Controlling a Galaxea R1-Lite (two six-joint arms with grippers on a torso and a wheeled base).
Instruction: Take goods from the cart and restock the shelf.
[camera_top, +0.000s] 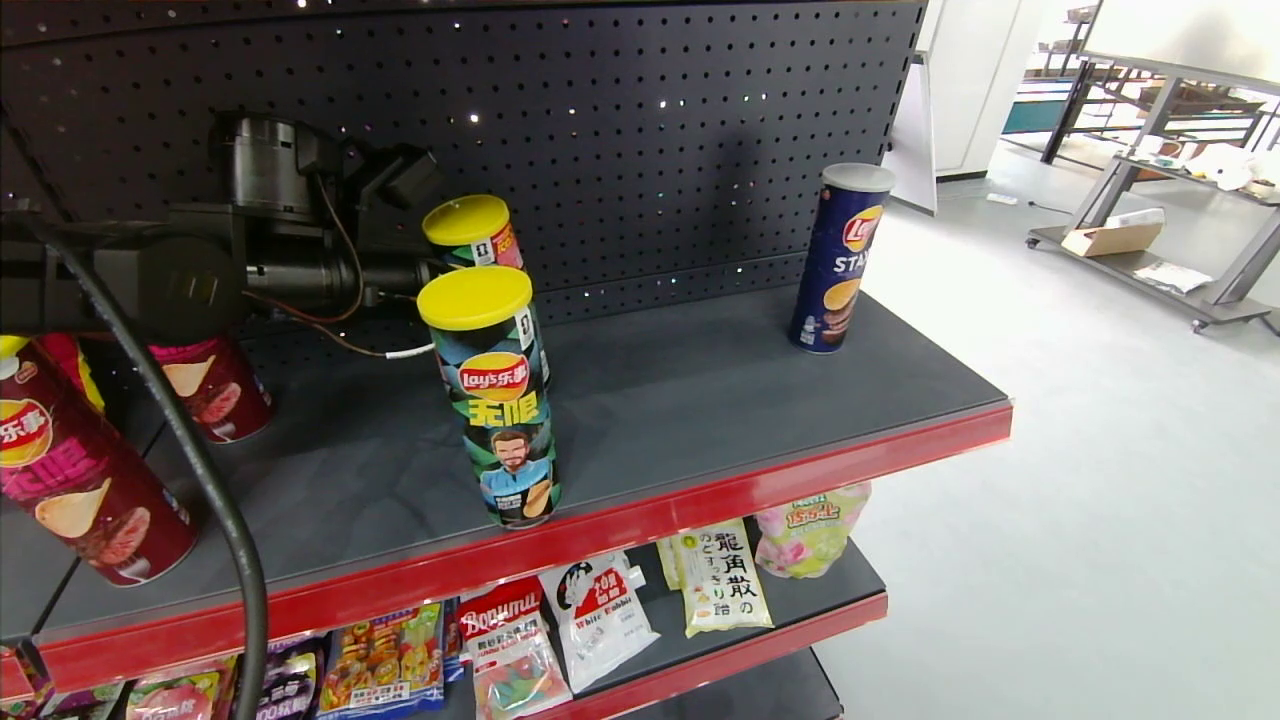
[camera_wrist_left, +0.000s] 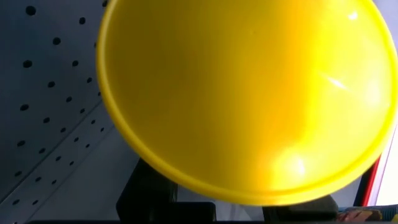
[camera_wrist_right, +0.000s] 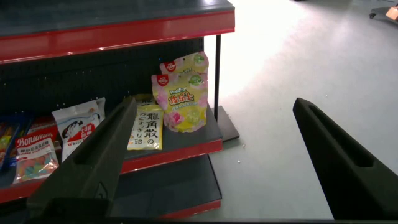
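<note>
Shelf (camera_top: 700, 400): flat matte dark-grey deck with a glossy red front lip, backed by black perforated pegboard (camera_top: 650, 150). Five tall cylindrical chip cans stood upright on it, all glossy printed tubes with smooth round lids. There were two yellow-lidded cans: the front yellow-lidded can (camera_top: 490, 400) near the red lip and the rear yellow-lidded can (camera_top: 468, 235) just behind it, close to the pegboard. One blue can (camera_top: 840, 260) with a grey lid stood well apart toward the shelf's right end. There were also two maroon ones: maroon can (camera_top: 80, 480) at the left front and second maroon can (camera_top: 215, 385) further back.

Left claw (camera_top: 420, 270) sat at the side of the rear yellow-lidded can, whose round yellow lid (camera_wrist_left: 249, 93) showed very close in the left wrist view. Could not tell whether it was clenched or released.

Right claw (camera_wrist_right: 214, 102) was released, its black tapered fingers spread wide with nothing between them, low by the lower shelf (camera_top: 750, 645).

Lower shelf carried several soft crinkly snack bags (camera_top: 715, 580), lying flat or leaning
</note>
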